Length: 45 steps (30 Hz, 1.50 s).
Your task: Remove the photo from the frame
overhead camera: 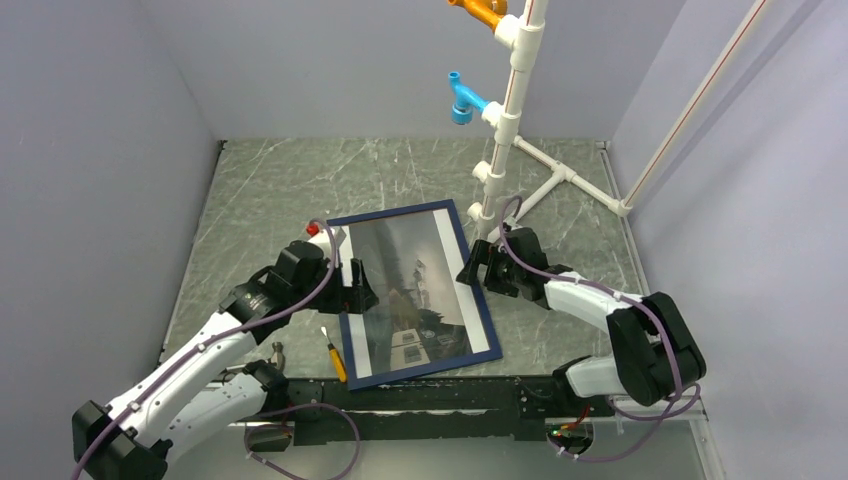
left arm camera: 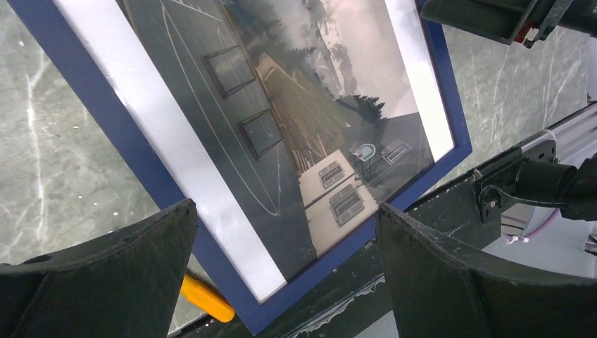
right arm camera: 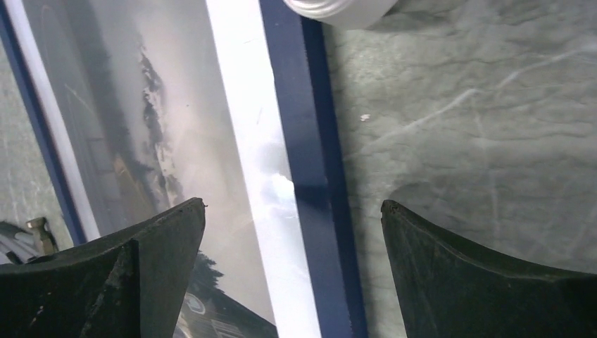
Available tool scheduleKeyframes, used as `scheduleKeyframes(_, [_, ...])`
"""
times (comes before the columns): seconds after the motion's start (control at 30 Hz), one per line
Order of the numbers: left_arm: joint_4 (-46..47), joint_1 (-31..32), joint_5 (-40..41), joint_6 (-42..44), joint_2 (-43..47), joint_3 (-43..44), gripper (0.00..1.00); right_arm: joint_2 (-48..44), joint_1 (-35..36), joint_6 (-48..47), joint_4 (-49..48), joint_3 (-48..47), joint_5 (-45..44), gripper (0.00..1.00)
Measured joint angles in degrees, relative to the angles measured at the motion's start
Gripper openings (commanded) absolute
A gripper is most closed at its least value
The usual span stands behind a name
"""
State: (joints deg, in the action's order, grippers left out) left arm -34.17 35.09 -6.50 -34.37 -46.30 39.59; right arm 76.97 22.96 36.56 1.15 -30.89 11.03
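The navy blue frame [overhead camera: 430, 371] lies face up on the green marbled table with the photo [overhead camera: 410, 285] still inside it, white strips along both long sides. My left gripper [overhead camera: 358, 288] is open at the frame's left long edge. In the left wrist view its jaws [left arm camera: 285, 222] stand wide apart above the frame's near corner [left arm camera: 257, 317] and the photo [left arm camera: 281, 120], holding nothing. My right gripper [overhead camera: 476, 268] is open at the frame's right long edge. In the right wrist view the gripper [right arm camera: 292, 211] straddles the blue border [right arm camera: 299, 141] and the photo [right arm camera: 141, 127].
A yellow-handled screwdriver [overhead camera: 336, 360] lies just left of the frame's near corner, also seen in the left wrist view [left arm camera: 208, 299]. A white PVC pipe stand [overhead camera: 508, 120] with blue [overhead camera: 463, 103] and orange [overhead camera: 480, 12] fittings rises behind the frame. A black rail [overhead camera: 420, 400] runs along the near edge.
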Motion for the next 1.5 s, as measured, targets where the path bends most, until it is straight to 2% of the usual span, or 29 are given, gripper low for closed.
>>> scheduleKeyframes(0.27, [0.9, 0.0, -2.1, -0.9, -2.5, 0.0, 0.99, 2.6, 3.4, 2.4, -2.6, -1.0, 0.3, 0.80])
scheduleKeyframes(0.57, [1.8, 0.0, -2.5, -1.4, -4.3, 0.0, 0.99, 4.7, 14.0, 4.5, -1.0, -3.2, -15.3, 0.66])
scheduleKeyframes(0.8, [2.9, 0.0, -3.1, -1.9, -5.7, 0.0, 0.99, 5.5, 17.7, 6.1, 0.0, -3.6, -24.1, 0.50])
scheduleKeyframes(1.27, [11.1, 0.0, -13.5, -1.7, -7.9, -0.2, 0.99, 5.7, 23.4, 5.2, 1.4, -3.8, -35.8, 0.29])
scheduleKeyframes(1.5, [13.2, 0.0, -15.5, -1.8, -7.9, -0.9, 0.99, 6.8, 25.6, 4.0, 2.5, -5.1, -37.9, 0.15])
